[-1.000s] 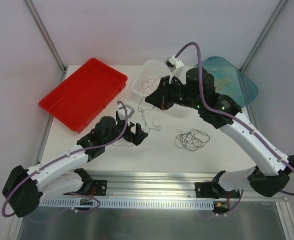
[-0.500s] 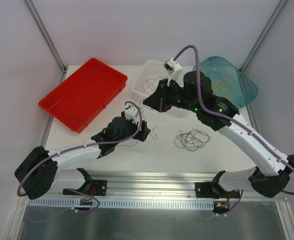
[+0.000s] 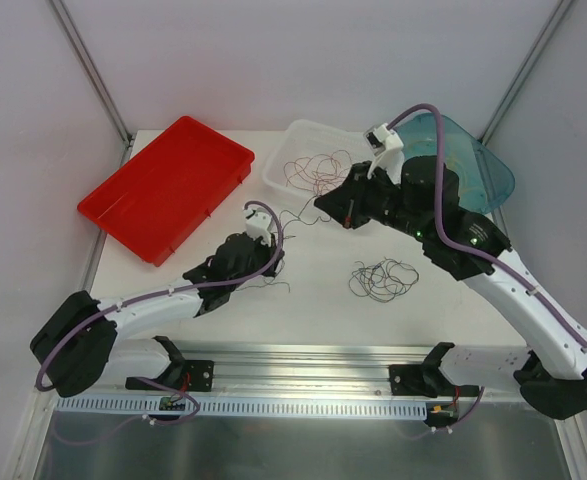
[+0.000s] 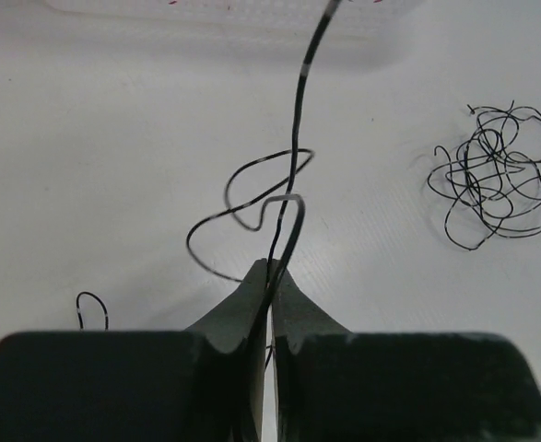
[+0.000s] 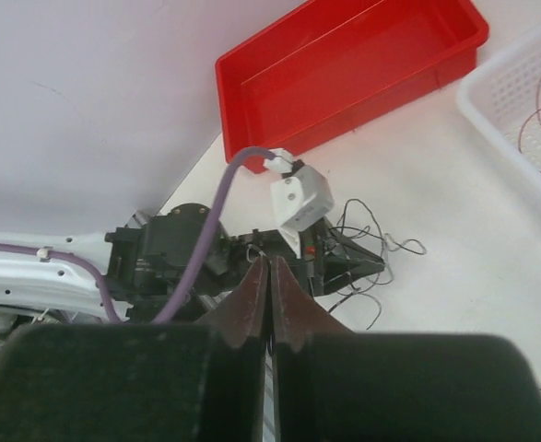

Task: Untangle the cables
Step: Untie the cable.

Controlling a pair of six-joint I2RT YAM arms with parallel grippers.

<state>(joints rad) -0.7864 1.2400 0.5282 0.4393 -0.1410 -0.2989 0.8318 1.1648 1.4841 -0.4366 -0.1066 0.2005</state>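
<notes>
Pulling one strand free: left fingers (image 4: 250, 299) are pinched shut on a dark cable (image 4: 299, 138) that runs up toward the white basket (image 3: 276, 172) at frame top. Also shut: right fingers (image 5: 250, 295); whether they grip a strand is unclear. Draw slowly and keep the loops off the dark tangle (image 3: 381, 278) mid-bench (image 3: 323, 312). Basket holds reddish cables (image 3: 318, 168), teal tub (image 3: 501, 178) holds yellowish cables (image 3: 451, 155), red tray (image 3: 163, 185) looks bare.

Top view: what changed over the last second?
The left gripper went from jaws open to jaws closed on a dark cable, with its arm shifting a little. The right gripper, jaws shut throughout, drew back to the right off the white basket, uncovering the cables inside. The loose tangle, red tray and blue tub stayed put.
</notes>
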